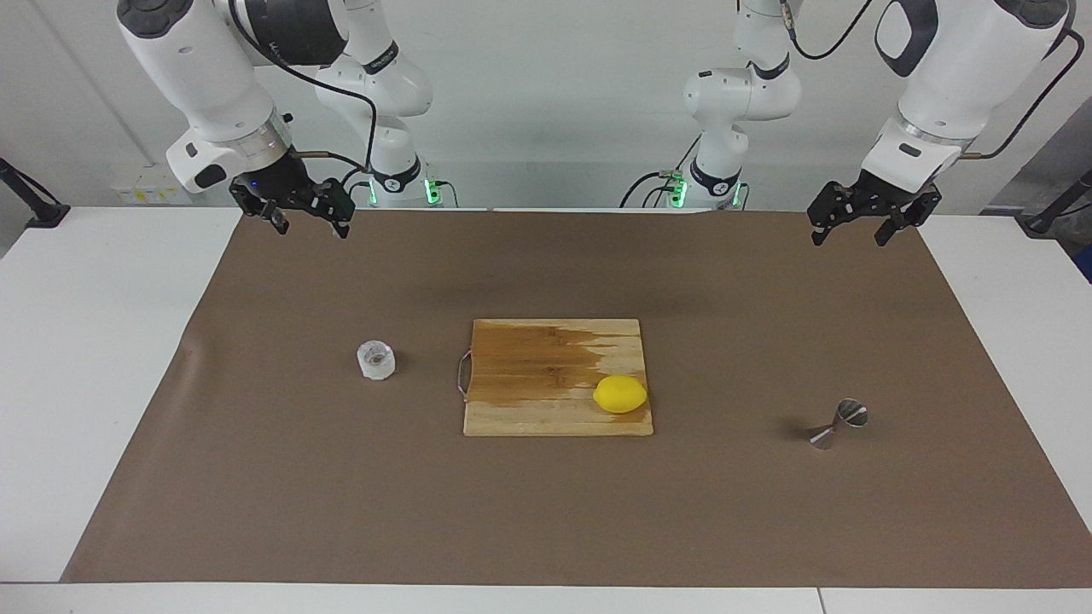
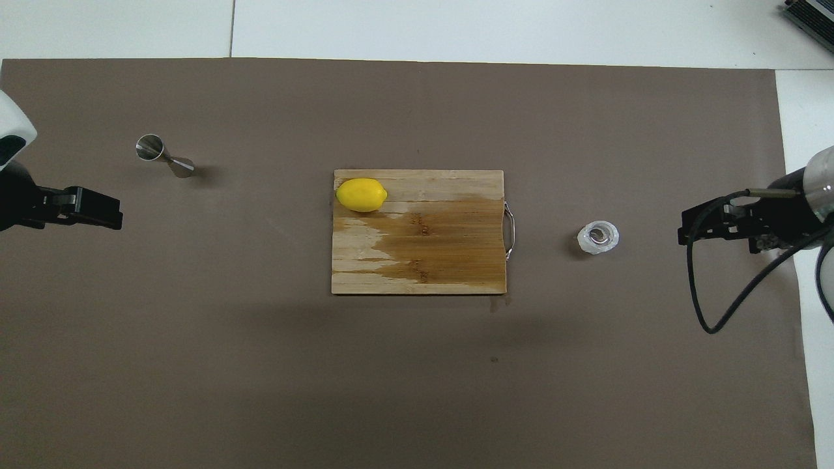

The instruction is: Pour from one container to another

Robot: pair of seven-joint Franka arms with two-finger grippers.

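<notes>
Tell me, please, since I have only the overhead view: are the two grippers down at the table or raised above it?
Observer: Both are raised. The left gripper hangs well above the brown mat, over its left side in the overhead view, touching nothing.
Operator: Thank you. Where is the right one?
Observer: The right gripper hangs at about the same height over the mat's right side, at the right arm's end. The clear cup stands on the mat well below it.
Operator: Are the fingers open?
Observer: Yes, the facing view shows both pairs spread apart, with nothing between them.
</notes>
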